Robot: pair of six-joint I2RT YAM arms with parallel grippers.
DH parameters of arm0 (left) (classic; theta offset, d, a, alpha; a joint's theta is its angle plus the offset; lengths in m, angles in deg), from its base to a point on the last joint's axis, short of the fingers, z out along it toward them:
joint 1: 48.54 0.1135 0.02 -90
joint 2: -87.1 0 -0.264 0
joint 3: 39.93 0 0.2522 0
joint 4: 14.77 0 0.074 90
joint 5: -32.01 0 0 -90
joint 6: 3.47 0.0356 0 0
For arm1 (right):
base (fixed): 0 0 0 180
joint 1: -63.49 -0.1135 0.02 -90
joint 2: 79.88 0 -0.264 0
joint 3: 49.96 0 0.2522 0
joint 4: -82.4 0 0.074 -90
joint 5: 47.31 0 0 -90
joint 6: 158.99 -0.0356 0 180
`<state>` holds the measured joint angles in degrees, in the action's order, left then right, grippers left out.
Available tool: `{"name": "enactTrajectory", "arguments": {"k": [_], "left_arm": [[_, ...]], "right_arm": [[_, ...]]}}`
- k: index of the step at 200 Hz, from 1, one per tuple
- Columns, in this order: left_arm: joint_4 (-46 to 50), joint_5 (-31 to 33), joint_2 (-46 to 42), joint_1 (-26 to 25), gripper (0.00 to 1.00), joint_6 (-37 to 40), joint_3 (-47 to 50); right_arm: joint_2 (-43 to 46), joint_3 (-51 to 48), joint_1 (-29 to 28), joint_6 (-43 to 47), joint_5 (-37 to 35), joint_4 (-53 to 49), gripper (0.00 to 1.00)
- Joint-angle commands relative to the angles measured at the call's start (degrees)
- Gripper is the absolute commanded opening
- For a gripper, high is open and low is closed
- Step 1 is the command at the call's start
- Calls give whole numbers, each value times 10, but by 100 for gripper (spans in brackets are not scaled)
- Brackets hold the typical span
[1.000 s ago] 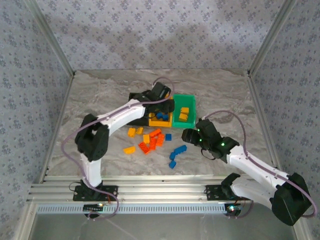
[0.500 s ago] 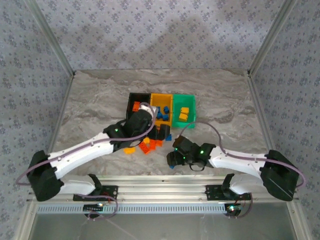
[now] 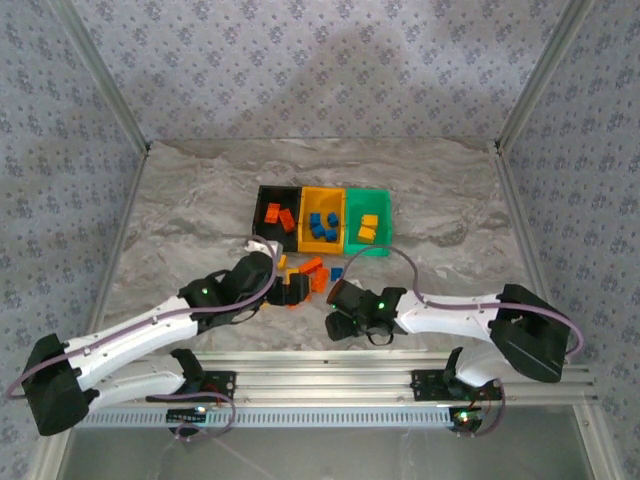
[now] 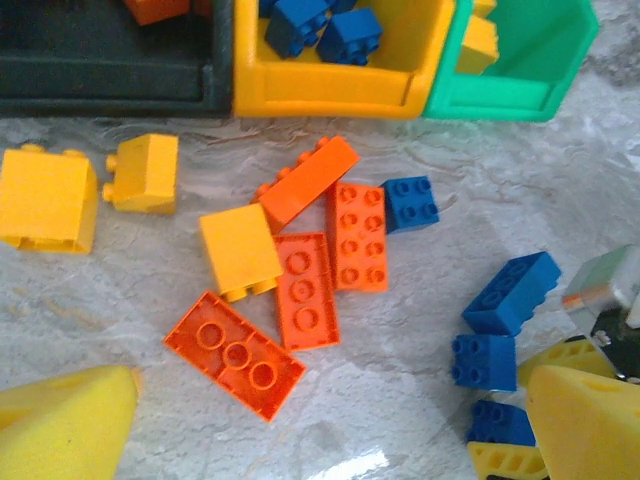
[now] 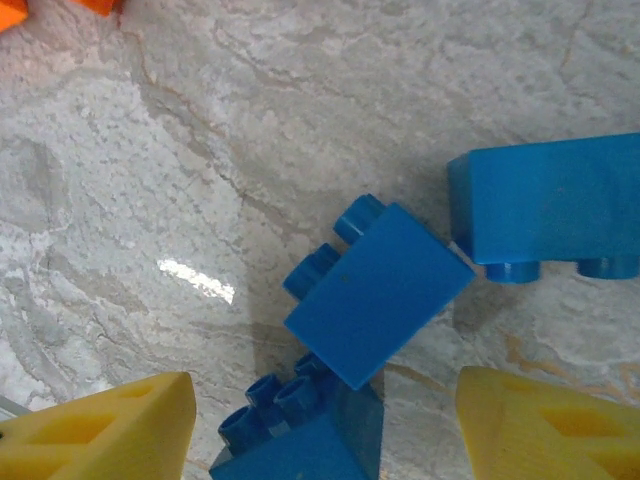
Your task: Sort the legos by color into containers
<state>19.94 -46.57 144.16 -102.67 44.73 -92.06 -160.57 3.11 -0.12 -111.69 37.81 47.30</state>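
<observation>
Three joined containers stand mid-table: black [image 3: 258, 212] with red-orange legos, yellow-orange [image 3: 322, 190] with blue ones, green [image 3: 388, 215] with yellow-orange ones. Loose legos lie in front of them. My left gripper [image 3: 290, 290] hangs open over the red-orange pile, with a red-orange plate [image 4: 235, 355] just ahead of its fingertips [image 4: 60, 430] and nothing between them. My right gripper [image 3: 338, 310] is open low over the blue legos. A blue brick [image 5: 375, 295] and a second one [image 5: 300, 440] lie between its yellow fingertips [image 5: 100, 430], touching neither.
Yellow-orange bricks [image 4: 45, 198] lie left of the pile, and a small blue brick [image 4: 410, 203] lies beside the red-orange plates. The two grippers work close together; the right one's body [image 4: 610, 290] shows at the edge of the left wrist view. Metal posts frame the table.
The left arm has swung back from the containers to the near pile and its gripper has opened wide. The right arm has moved left and down over the blue bricks.
</observation>
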Motion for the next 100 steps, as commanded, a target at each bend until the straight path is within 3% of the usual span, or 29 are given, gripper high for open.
{"name": "enactTrajectory", "arguments": {"k": [1,55,100], "left_arm": [[19,23,-21,-4,100,-15,10],[29,33,-32,-1,100,-16,18],[44,45,-36,3,100,-18,20]], "right_arm": [[-15,22,-9,11,-15,-25,68],[-24,27,-14,19,-4,-23,46],[24,25,-16,20,7,-39,35]]}}
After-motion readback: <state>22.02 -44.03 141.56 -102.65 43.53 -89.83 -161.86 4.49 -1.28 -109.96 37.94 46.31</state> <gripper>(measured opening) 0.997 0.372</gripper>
